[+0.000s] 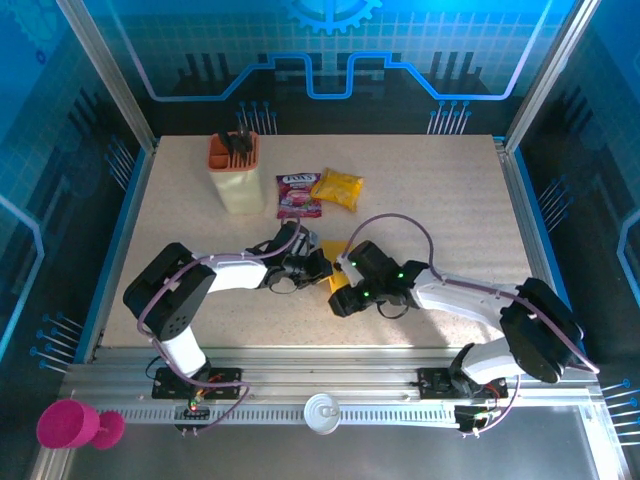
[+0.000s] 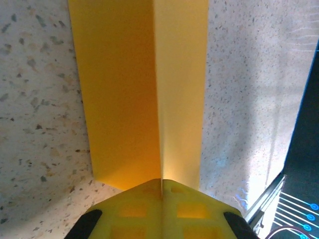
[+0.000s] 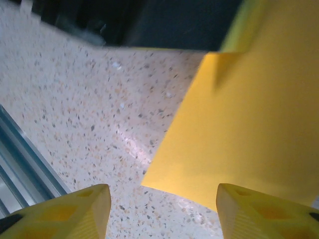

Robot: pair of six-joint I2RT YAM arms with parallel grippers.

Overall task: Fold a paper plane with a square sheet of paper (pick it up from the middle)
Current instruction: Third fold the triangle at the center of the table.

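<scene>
Claw work first: the left claw (image 2: 162, 195) is clamped tight on the square sheet of paper (image 2: 127, 99), its yellow fingers meeting right on the centre crease at one end of the fold. From that pinch the two orange-yellow flaps run away from the wrist camera, one shaded and one bright. The right claw (image 3: 159, 211) stands wide apart, holding nothing. A corner of the sheet lies just ahead of its fingertips (image 3: 79, 209), over bare speckle.

From above, both claws crowd the middle of the tabletop (image 1: 450, 200), a little toward the near edge, with the sheet between them.

Now the danger, as I read it. One pinch at one end carries this whole fold. If the right claw closes off the crease line, the next fold goes crooked. If it drags on that loose corner, thin paper could buckle or slide out of the left claw's hold.

Further out, toward the far edge, sit a purple-red packet (image 1: 297, 195), a glossy yellow snack bag (image 1: 338, 188) and a cream holder (image 1: 238, 180). The packet carries pale lettering, too small to read.
</scene>
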